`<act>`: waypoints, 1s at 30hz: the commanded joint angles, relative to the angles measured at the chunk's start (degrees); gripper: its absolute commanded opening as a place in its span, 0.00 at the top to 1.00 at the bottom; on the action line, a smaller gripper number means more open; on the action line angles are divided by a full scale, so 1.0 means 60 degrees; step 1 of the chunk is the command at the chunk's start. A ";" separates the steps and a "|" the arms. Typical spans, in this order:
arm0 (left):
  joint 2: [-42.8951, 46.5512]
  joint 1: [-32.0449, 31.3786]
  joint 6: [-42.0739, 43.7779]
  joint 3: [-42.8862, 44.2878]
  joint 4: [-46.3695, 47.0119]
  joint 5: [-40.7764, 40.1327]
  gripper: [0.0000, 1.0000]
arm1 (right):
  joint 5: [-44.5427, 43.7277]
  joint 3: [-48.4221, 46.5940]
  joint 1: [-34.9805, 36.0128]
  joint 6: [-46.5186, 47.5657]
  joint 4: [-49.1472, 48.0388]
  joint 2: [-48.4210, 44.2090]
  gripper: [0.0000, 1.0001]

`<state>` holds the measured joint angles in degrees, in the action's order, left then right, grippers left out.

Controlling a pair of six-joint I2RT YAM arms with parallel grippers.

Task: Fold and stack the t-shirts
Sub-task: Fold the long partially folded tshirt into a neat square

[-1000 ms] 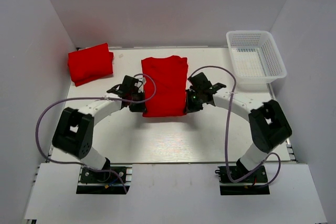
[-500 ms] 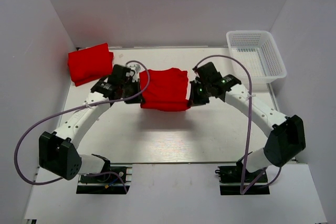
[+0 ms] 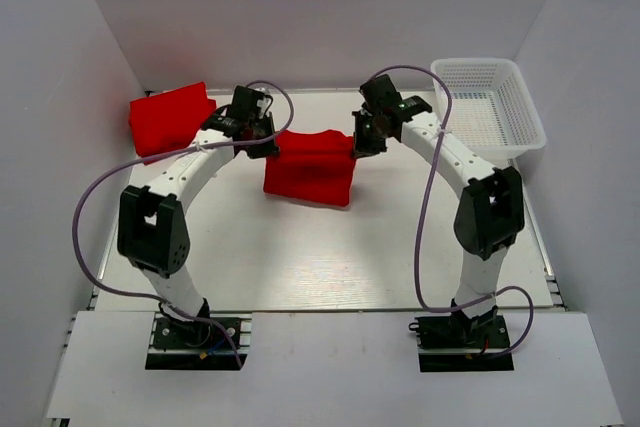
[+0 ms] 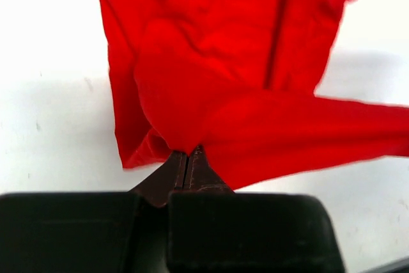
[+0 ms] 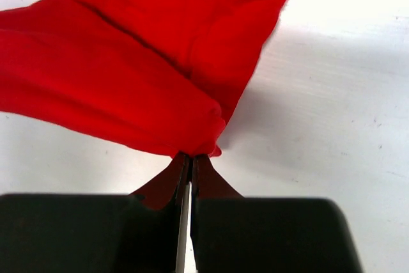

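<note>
A red t-shirt lies doubled over at the middle of the table, its near edge carried to the far side. My left gripper is shut on its left corner, and the cloth hangs from the gripper in the left wrist view. My right gripper is shut on the right corner, where the cloth bunches at the gripper. A second red t-shirt, folded, lies at the far left.
A white mesh basket stands at the far right corner. White walls close in the table on the left, back and right. Purple cables loop off both arms.
Both grippers have carried the shirt's near edge up and away to the far side, folding the shirt in half. Both arms have stretched out toward the back wall.
</note>
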<state>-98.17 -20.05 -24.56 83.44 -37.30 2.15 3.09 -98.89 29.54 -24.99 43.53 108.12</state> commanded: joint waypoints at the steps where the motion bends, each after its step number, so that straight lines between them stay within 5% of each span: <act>1: -0.0306 0.0309 -0.0010 0.0740 0.0386 -0.0315 1.00 | 0.0084 -0.0947 -0.0308 0.0196 0.0186 0.0391 1.00; 18: -0.3485 0.0779 0.0825 0.2982 0.1382 -0.0212 1.00 | 0.1110 -0.2355 -0.0968 0.0210 -0.1189 0.2634 1.00; 19: -0.3588 0.0866 0.0913 0.3244 0.1382 -0.0212 0.81 | 0.1154 -0.2501 -0.0983 0.0341 -0.1451 0.2809 0.94; 21: -0.3677 0.0867 0.0914 0.3480 0.1223 -0.0314 0.31 | 0.1140 -0.2865 -0.1041 0.0473 -0.1468 0.2942 0.66; 22: -0.3779 0.0867 0.0914 0.3568 0.1120 -0.0315 0.01 | 0.1140 -0.2956 -0.1041 0.0489 -0.1483 0.3088 0.32; 23: -0.3780 0.0954 0.0914 0.3569 0.1119 -0.0315 0.00 | 0.1154 -0.3044 -0.1070 0.0576 -0.1527 0.3089 0.10; 30: -0.3064 0.1042 0.0914 0.3555 0.1031 -0.0519 0.00 | 0.0936 -0.3191 -0.1071 0.0899 -0.1703 0.2431 0.10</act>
<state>-122.15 -14.09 -19.62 103.63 -31.05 0.73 9.23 -116.09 23.18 -21.56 35.20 126.89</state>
